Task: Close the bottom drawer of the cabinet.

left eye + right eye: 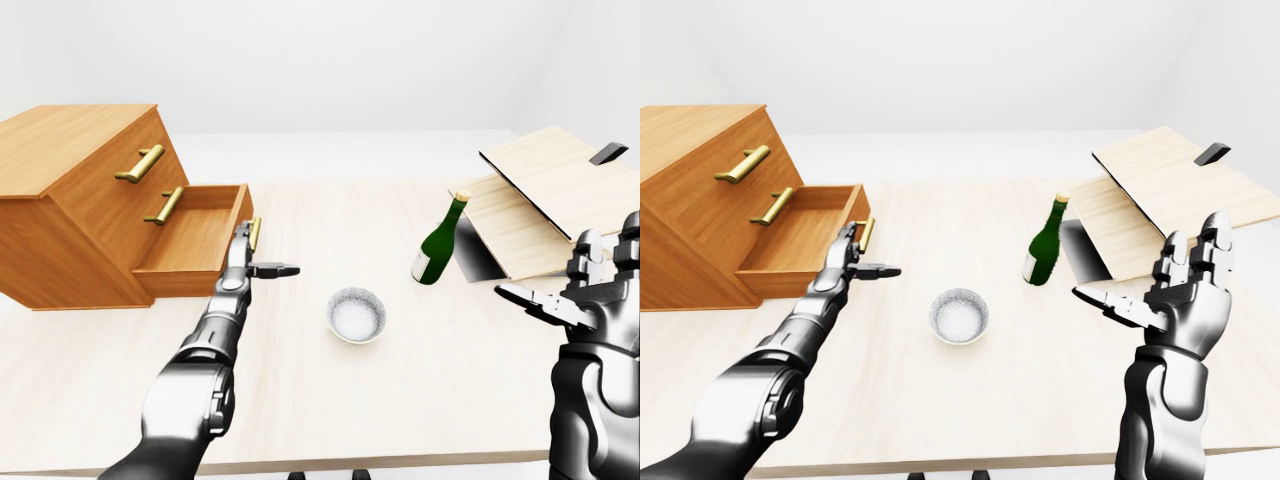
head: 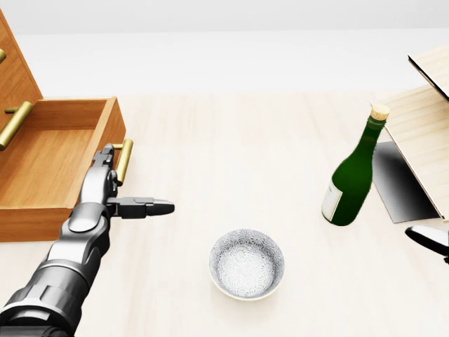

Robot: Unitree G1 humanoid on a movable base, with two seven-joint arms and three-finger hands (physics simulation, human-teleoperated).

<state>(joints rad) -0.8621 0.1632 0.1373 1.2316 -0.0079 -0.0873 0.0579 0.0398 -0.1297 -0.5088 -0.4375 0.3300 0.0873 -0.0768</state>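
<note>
A wooden cabinet (image 1: 70, 170) stands at the left of the table. Its bottom drawer (image 1: 195, 235) is pulled out, with a brass handle (image 2: 123, 161) on its front panel. Two upper drawers with brass handles (image 1: 140, 163) are shut. My left hand (image 2: 116, 189) is open, its fingers stretched out against the drawer's front panel beside the handle, thumb pointing right. My right hand (image 1: 1175, 290) is open and empty, raised at the right, away from the cabinet.
A green bottle (image 2: 351, 175) with a cork stands right of centre. A small white bowl (image 2: 247, 264) sits on the table (image 1: 330, 400) below the middle. A light wooden rack (image 1: 545, 205) with a black base stands at the right.
</note>
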